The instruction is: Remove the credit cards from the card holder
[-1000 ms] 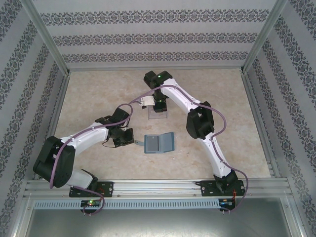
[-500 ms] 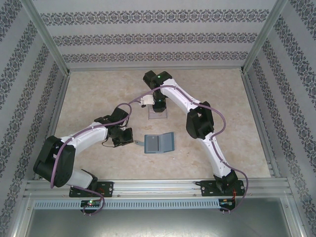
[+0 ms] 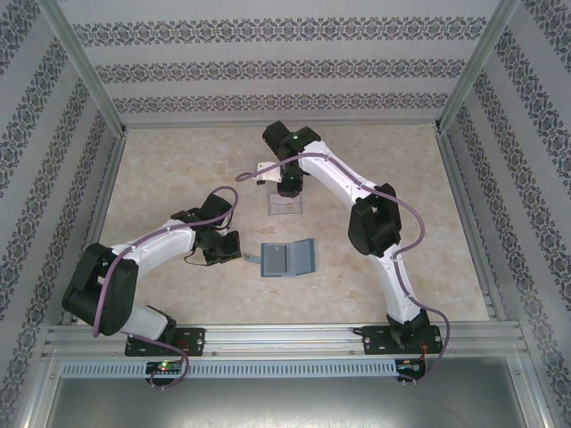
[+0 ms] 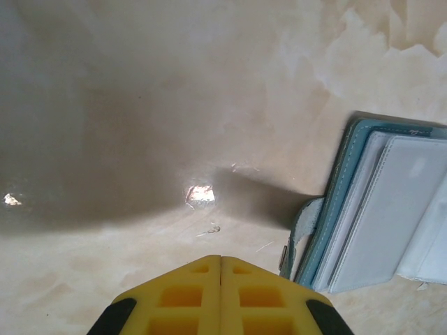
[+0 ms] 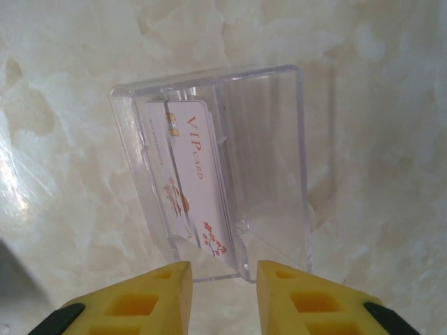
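Note:
The teal card holder (image 3: pixel 287 259) lies open in the middle of the table; in the left wrist view the card holder (image 4: pixel 363 209) shows its pale inner pockets, and I cannot tell what they hold. My left gripper (image 3: pixel 237 253) rests just left of it, its yellow gripper (image 4: pixel 221 259) shut on nothing. One pale credit card (image 5: pixel 192 181) printed "VIP card" stands on edge inside a clear plastic tray (image 5: pixel 302 146). My right gripper (image 5: pixel 223 271) hangs just above the tray's near edge, open, with nothing between its fingers. From above, the right gripper (image 3: pixel 287 189) covers part of the tray (image 3: pixel 287 207).
Patterned walls and metal rails (image 3: pixel 268 334) enclose the marble-look table (image 3: pixel 178 169). The left holder flap has a small tab (image 4: pixel 302 223) pointing at my left fingers.
The right gripper has gone from shut to open, leaving the pale card in the clear tray, and that arm has drawn slightly away. The left arm and card holder have not moved.

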Tool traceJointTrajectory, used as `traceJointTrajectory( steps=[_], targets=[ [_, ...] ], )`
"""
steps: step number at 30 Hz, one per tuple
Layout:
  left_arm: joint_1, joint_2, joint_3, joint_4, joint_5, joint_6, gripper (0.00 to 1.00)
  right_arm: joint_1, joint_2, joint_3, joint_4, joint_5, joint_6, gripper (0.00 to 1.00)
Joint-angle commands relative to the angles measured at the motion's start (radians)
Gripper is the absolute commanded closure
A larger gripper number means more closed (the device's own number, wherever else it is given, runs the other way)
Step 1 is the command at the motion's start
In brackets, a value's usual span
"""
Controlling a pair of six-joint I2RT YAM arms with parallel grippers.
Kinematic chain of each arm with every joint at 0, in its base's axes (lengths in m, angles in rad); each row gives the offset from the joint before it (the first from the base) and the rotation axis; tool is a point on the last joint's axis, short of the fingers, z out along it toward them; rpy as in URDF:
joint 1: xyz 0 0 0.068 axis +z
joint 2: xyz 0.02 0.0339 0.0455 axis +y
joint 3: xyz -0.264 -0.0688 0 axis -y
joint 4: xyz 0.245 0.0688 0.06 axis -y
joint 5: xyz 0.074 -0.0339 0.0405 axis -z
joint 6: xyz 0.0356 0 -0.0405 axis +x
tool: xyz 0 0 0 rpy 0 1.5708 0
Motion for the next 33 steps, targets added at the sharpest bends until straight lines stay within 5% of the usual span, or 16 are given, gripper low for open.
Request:
traceJointTrajectory(
  steps=[1, 12, 19, 33],
  targets=[
    [0.013, 0.014, 0.033, -0.002, 0.009, 0.014, 0.98, 0.013, -0.063, -0.049, 0.074, -0.047, 0.209, 0.7],
    [0.017, 0.068, 0.081, 0.044, 0.013, 0.039, 0.98, 0.062, -0.264, -0.383, 0.336, -0.039, 0.725, 0.69],
    [0.021, 0.096, 0.114, 0.103, 0.031, 0.045, 0.98, 0.069, -0.428, -0.604, 0.514, -0.051, 1.071, 0.77],
    [0.001, 0.156, 0.179, 0.131, 0.182, 0.054, 0.99, 0.062, -0.571, -0.863, 0.637, -0.272, 1.512, 0.8]
  ],
)
